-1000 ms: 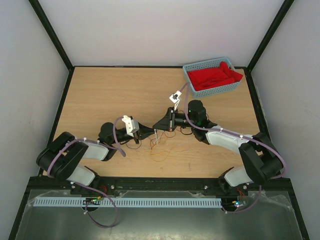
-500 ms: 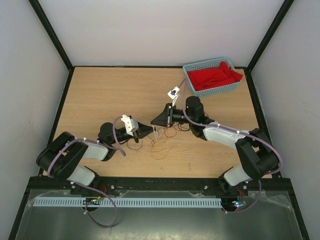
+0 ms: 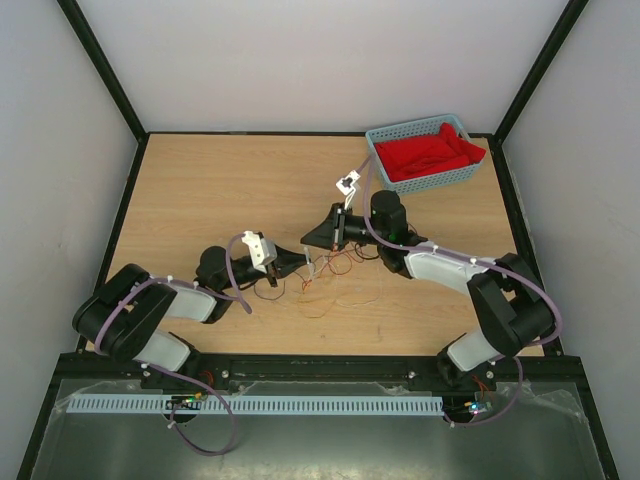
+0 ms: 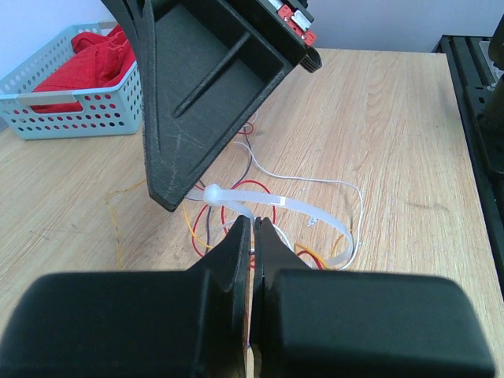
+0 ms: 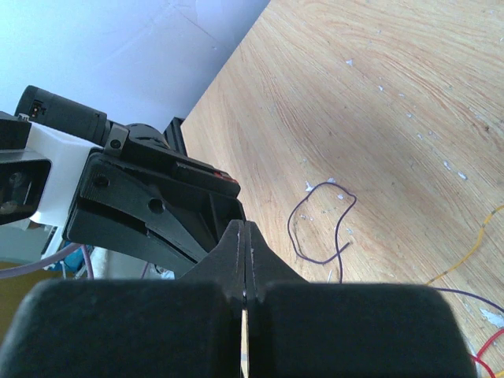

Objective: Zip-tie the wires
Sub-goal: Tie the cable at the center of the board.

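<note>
Table point(image 3: 200, 190): light wood, with a pale blue basket point(image 3: 440, 181) at the far right corner holding red cloth point(image 3: 428, 155); neither is involved in the work. Both arms reach in to a spot left of the basket and nearer the bases. The right gripper point(image 5: 244, 233) is the closer of the two to the basket and has its jaws pressed together. A pale sliver shows between its pads, possibly the tie's end, but the wrist view is too tight to confirm. The left gripper point(image 4: 253, 227), further left of the basket, has its jaws clamped on the zip tie point(image 4: 303, 209), pinching the strap partway along. The wires point(image 3: 335, 270), red, orange and dark strands, lie loose on the wood left of the basket under and around the two fingertips. They are spread in open curls rather than gathered. The tie's head point(image 4: 213, 193) sits just beside the right gripper's tip, and the strap curls back in the air beside the left gripper's fingers. Status, by judgement: the tie is picked up and brought to the wires. The strap forms a loop through the tie's head, but nothing is cinched. What remains is to pull the loop tight.
</note>
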You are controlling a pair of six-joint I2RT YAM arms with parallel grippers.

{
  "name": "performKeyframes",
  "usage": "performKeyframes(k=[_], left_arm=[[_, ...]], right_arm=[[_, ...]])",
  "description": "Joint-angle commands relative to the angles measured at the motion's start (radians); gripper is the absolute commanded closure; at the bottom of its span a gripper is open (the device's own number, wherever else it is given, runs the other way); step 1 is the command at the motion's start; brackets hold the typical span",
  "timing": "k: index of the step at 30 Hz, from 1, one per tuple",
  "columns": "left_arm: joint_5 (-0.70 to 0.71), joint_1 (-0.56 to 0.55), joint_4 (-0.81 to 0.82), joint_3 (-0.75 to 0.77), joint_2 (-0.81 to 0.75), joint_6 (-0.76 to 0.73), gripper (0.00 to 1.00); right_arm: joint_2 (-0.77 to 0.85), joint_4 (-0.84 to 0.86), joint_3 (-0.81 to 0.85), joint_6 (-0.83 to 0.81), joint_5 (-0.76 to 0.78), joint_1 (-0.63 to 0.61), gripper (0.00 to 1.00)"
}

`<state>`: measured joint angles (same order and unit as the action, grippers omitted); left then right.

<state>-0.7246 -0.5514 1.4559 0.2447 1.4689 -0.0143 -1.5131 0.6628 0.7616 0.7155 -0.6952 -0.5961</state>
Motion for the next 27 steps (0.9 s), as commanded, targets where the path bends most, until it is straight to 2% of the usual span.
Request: performKeyframes(k=[1,7,10,14,17,21,27], left_arm=[[-0.05,-0.018,0.024,-0.016,0.004,0.005,1.0],[-0.028,-0.017,0.025,-0.021,0.001,0.0,1.0],[-0.023,-0.017,0.024,-0.025,-0.004,-0.004,1.0],[-0.025,-0.017,0.024,-0.025,-0.002,-0.007,1.0],[-0.029,-0.017,0.024,-0.026,-0.001,-0.014,1.0],[-0.031,-0.017,0.024,-0.025,0.003,-0.013,1.0],[-0.033,-0.015,0.024,-0.018,0.017,-0.011,1.0]], right_arm=[[-0.014,0.122,0.044,0.018,0.039,0.013,1.0],[-0.009,0.124,0.034,0.029,0.014,0.013,1.0],[-0.001,0.074,0.032,0.026,-0.022,0.013,0.98],[0.007,0.035,0.027,0.036,-0.077,0.014,0.64],[0.022,-0.033,0.034,-0.008,-0.081,0.017,0.49],[0.039,-0.111,0.045,-0.059,-0.078,0.022,0.48],[0.062,-0.134,0.044,-0.074,-0.136,0.022,0.48]])
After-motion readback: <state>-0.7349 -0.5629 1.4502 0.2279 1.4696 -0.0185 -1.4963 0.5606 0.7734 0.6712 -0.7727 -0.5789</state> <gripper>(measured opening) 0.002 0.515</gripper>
